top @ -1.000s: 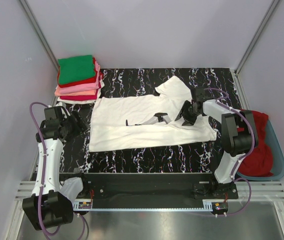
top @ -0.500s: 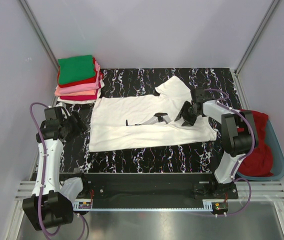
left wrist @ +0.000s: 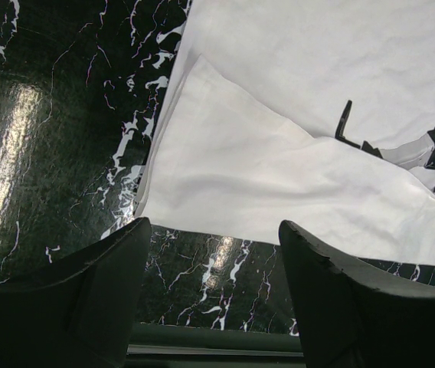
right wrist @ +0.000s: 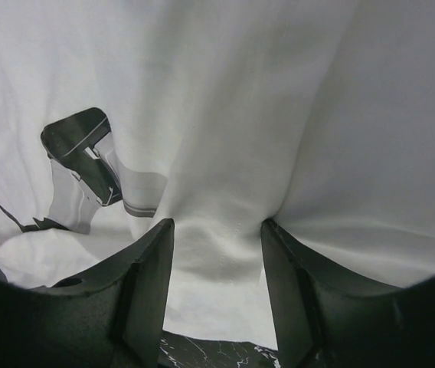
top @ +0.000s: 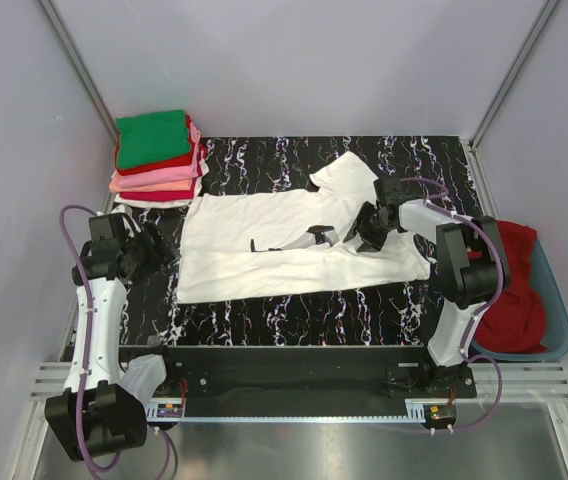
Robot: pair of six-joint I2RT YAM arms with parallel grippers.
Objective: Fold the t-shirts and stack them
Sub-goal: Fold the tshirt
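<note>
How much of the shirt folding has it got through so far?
Done: a folded stack, green on top, sits at the far left corner of the table. In hand: the white t-shirt lies partly folded, the right tool part open around a ridge of it; the left tool hangs open near its edge. Left: finishing that fold, then the red garment in the blue tub.

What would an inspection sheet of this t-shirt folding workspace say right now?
Surface: black marbled table.
Job's things: white t-shirt spread mid-table, partly folded; folded stack at far left corner, green on top.
Clutter: blue tub at right holding red cloth.
Grippers: left end effector open, empty, by the shirt's left edge; right end effector part open around a bunched shirt fold.
Cables: purple cables looped along both arms.
Surroundings: plain walls.
</note>
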